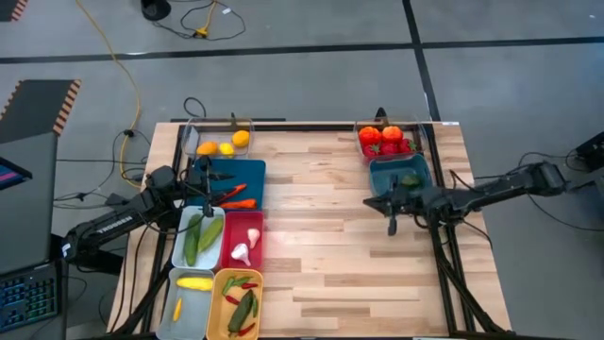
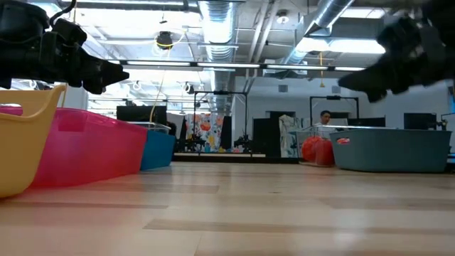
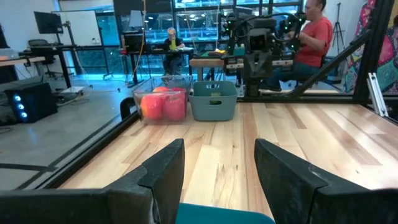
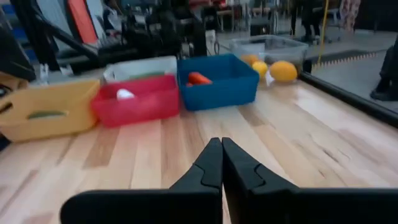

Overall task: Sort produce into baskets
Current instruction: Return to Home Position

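The high view looked straight down on the table (image 1: pixel 330 236). The low view sat level with it, close beside the yellow bin (image 2: pixel 21 142), which the right wrist view shared.

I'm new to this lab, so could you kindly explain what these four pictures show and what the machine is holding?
Two dark robot arms work at a wooden table. One picture looks straight down, one looks level across the tabletop, and two come from cameras on the wrists. Bins of toy produce stand at both sides, for instance carrots in the dark blue bin. The left gripper is open above that bin; the right gripper is shut beside the teal bin. Neither holds anything.
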Robot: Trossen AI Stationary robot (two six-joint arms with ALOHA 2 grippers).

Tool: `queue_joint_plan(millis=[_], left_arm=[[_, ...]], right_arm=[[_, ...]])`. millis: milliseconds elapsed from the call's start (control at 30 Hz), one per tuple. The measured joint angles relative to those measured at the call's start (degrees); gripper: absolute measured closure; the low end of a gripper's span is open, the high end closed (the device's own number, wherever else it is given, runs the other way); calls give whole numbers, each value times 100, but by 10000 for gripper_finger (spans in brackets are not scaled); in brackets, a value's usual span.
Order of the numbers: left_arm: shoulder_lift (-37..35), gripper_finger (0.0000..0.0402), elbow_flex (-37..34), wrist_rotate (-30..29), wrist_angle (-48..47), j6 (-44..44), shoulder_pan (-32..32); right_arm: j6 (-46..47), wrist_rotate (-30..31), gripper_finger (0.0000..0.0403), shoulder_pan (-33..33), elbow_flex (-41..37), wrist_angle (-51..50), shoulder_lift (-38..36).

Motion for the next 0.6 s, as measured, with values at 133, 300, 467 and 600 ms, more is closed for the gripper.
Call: queue_joint_plan(millis=[133, 300, 467, 600], left_arm=[[1, 220, 0, -2, 3, 0, 0], [1, 220, 1, -41, -1, 0, 0], [1, 220, 1, -187, -6, 0, 0], [1, 220, 0, -322, -21, 0, 0]], right_arm=[[-124, -195, 380, -128, 20, -455, -535], [-760, -514, 373, -108, 20, -629, -1077], [-855, -512, 370, -111, 22, -1398, -1785], [-772, -511, 377, -111, 22, -2064, -2409]])
